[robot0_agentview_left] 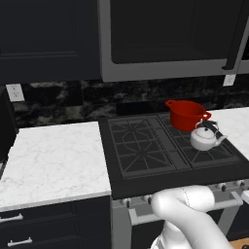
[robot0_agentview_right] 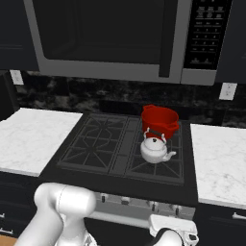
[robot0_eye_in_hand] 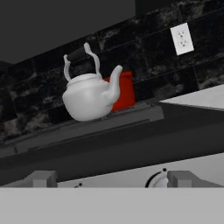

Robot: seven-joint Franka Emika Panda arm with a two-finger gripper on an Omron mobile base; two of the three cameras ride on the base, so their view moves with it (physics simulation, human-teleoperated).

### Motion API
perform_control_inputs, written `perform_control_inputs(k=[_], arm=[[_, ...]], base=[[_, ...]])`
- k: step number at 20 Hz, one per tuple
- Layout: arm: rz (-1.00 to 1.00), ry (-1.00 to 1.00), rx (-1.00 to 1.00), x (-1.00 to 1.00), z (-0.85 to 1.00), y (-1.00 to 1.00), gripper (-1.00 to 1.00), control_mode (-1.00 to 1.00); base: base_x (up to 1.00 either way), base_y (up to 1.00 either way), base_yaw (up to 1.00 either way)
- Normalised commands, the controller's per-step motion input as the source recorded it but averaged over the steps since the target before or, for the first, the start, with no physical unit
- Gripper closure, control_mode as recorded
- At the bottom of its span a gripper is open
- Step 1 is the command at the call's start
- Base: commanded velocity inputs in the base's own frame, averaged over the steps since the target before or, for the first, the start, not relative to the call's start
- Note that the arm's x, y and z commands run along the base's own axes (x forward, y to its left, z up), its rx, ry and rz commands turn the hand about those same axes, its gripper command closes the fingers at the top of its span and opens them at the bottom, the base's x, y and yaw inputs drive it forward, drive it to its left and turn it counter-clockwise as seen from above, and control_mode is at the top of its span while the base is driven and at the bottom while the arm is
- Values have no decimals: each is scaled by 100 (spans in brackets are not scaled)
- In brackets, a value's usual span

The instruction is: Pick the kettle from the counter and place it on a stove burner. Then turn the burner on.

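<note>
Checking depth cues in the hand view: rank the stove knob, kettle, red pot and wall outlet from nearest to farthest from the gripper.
1. The stove knob, low on the front panel, closest.
2. The kettle, on the cooktop, left.
3. The red pot, just behind the kettle.
4. The wall outlet, upper right on the backsplash.

text: none legible | microwave control panel (robot0_agentview_right: 203, 33): rows of small pale marks, too blurred to read | stove knobs (robot0_eye_in_hand: 158, 180): tiny dot marks, no readable label | wall outlet (robot0_eye_in_hand: 182, 38): plain, unmarked
</note>
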Motion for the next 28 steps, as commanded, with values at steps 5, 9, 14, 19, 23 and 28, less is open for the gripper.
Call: perform_control_inputs(k=[5,9,14,19,23,28], arm=[[0,-1,0,8,-2,-13,-100,-100],[0,0,0,0,-20,-23,-100,-100],[0,0,0,0,-17,-7,-100,-100],[0,-1,0,0,-17,0,-100,-100],[0,-4,0,0,-14,0,-100,-100],[0,-5,0,0,-6,0,-100,-100]], base=[[0,0,0],[0,0,0],[0,0,0],[0,0,0],[0,0,0],[0,0,0]])
